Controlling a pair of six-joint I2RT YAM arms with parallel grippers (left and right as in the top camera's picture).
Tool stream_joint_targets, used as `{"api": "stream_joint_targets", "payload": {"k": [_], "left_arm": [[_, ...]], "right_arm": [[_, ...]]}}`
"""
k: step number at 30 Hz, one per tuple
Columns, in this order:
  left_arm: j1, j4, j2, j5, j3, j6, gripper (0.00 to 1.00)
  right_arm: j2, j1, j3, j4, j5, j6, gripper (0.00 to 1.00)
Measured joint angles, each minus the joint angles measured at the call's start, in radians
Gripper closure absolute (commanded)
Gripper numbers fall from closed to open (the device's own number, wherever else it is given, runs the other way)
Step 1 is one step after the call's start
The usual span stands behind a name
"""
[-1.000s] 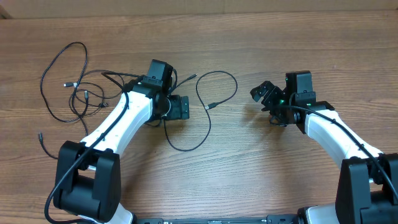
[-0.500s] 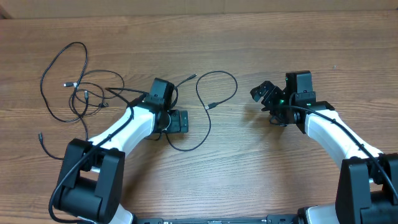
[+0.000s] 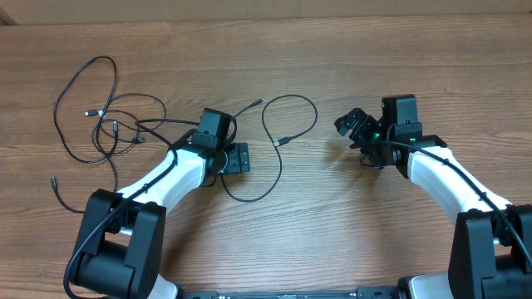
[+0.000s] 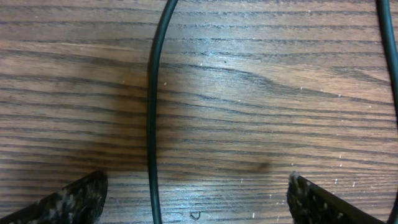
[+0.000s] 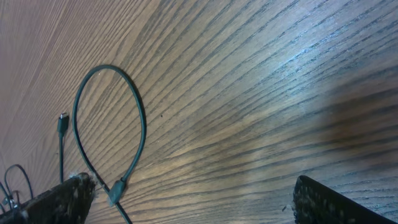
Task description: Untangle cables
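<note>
Overhead, the cables [image 3: 83,124] lie mostly in a loose tangle on the far left of the counter [image 3: 332,50], thin black loops crossing each other with small silver-tipped plugs among them. One strand leads from that tangle toward the left arm. A separate looping cable [image 3: 315,116] sprawls near the middle, one plug pointing away from the robot, the other plug inside its own curve; part of it passes beneath the left pincer [image 3: 237,158].

In the left wrist view, the left pincer [image 4: 199,205] has its fingertips spread wide at the bottom corners. A black strand [image 4: 151,124] runs down between them, nearer the left-hand tip, resting on the wood and gripped by nothing. Another strand skims the right edge.

To the right, the right pincer [image 3: 356,131] hovers well apart from the looping cable. In its own wrist view, the right pincer [image 5: 202,199] also stands fully apart with mostly bare wood grain and a bit of cable with its plug between the tips; the cable's loop [image 5: 140,124] curves off toward the upper left, that plug close beside the left-hand tip.
</note>
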Motion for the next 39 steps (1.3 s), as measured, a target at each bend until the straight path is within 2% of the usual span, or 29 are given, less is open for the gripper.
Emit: {"api": "stream_joint_targets", "payload": {"k": [39], "left_arm": [[0.0, 0.002, 0.0, -0.004, -0.001, 0.0, 0.09]], "right_arm": [[0.0, 0.0, 0.0, 0.0, 0.0, 0.0, 0.0]]}}
